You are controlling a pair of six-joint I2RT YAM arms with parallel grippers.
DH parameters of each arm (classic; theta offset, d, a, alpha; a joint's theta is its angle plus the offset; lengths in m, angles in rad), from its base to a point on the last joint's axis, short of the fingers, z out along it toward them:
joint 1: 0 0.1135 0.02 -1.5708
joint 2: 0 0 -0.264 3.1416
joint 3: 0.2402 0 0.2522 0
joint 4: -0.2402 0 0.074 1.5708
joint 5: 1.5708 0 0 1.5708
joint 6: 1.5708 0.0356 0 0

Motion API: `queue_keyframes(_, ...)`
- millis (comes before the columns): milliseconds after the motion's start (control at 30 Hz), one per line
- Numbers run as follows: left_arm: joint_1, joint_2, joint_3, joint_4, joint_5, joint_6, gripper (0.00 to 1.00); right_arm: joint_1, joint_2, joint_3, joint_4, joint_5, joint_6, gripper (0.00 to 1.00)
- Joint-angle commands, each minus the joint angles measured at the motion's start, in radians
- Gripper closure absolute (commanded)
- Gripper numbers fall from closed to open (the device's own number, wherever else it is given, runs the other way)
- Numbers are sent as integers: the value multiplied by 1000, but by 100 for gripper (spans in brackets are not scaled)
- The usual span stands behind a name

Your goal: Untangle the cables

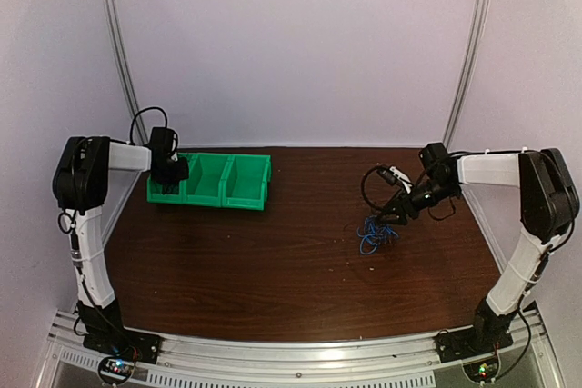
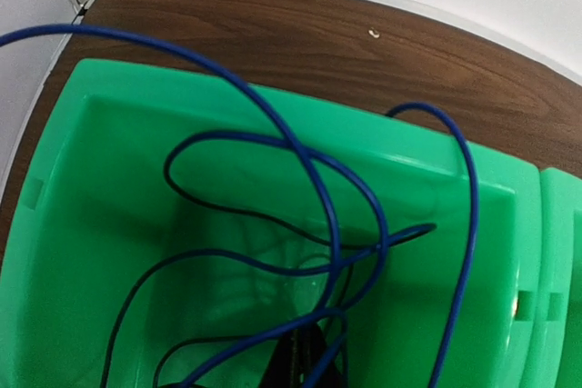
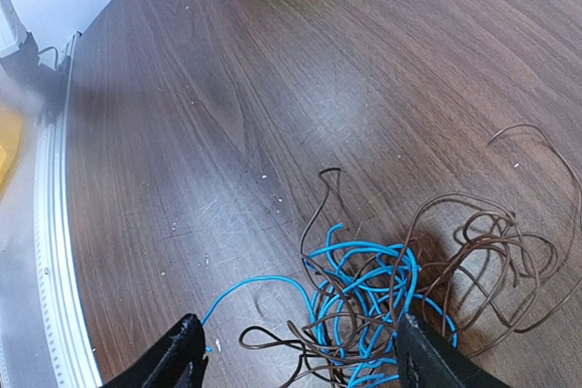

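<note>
tangle (image 3: pixel 382 306): on the surface (image 3: pixel 273 88), right-hand side, under and just ahead of the right gripper (image 3: pixel 305 361); light blue cable (image 3: pixel 364 283) knotted in with brown cable (image 3: pixel 496 243).
light blue cable: tight coil at the heart of the tangle; one free end trailing out toward one fingertip.
brown cable: looser, wider loops spilling off to one side; one kinked end poking out at the far edge.
dark blue cable (image 2: pixel 314 179): well apart from the tangle, draped in big loops into the end compartment of the green bin (image 2: pixel 100 124), partly over its rim.
right gripper: released, fingertips (image 3: pixel 182 356) set wide, straddling the near edge of the tangle, gripping nothing.
left gripper (image 1: pixel 169 170): over the bin's leftmost compartment; clenched, fingers among strands at the bottom edge of the wrist view.
handling (judged): light, thin, limp, yet springy enough to hold a curl; likely to drag the whole tangle along if pulled mid-coil; probably slick against hard fingertips.
where to take hold (judged): brown outer loop, or the light blue free end, clear of the knotted centre; pinch across a single strand, lift slowly.
risk (judged): two strands caught at once, tightening rather than freeing.
</note>
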Motion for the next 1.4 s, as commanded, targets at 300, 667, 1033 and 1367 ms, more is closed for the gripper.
queue_keyframes(300,-8,-313,10,-105,20,51,52,6,19,29,-16,0,-17,28)
queue_keyframes(667,94,-208,135,-166,84,-18,37,7,15,36,-34,-7,-27,27)
queue_keyframes(1033,196,-93,144,-129,143,-62,43,6,-6,29,-33,8,-28,27)
queue_keyframes(1367,227,-8,149,-75,287,-71,58,7,7,32,-35,11,-28,27)
